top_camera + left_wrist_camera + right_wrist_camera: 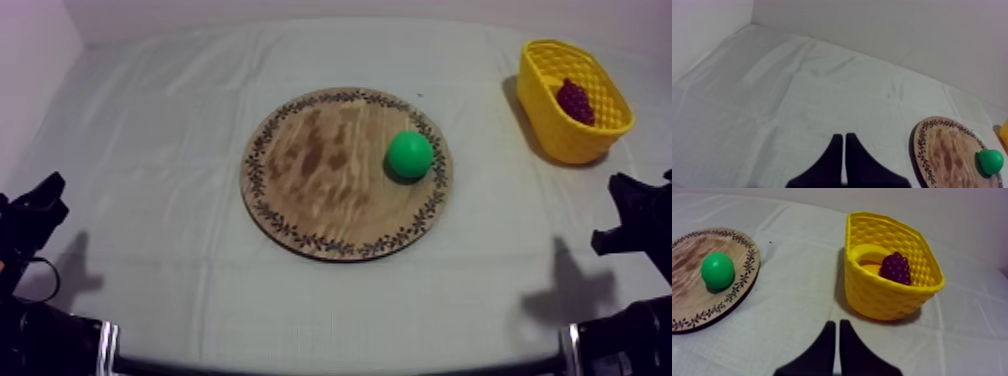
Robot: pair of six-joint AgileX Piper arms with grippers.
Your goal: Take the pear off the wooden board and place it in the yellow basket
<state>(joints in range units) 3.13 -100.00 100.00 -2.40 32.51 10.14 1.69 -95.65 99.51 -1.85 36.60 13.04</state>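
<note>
Grey-white cloth (150, 150) covered the table. At the left, the left gripper (843, 136) sat closed on nothing. At centre lay the round wooden board (320, 190), with the pear (410, 155) on its right part and bare wood around it. Far right stood the yellow basket (565, 145) holding a bunch of grapes (575, 100); the right wrist view added a yellow object (869, 255) beside them. The right gripper (837, 323) was also closed, empty.

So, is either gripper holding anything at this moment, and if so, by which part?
Nothing is held. The left gripper and right gripper are each shut on nothing; the pear sits on the wooden board.
</note>
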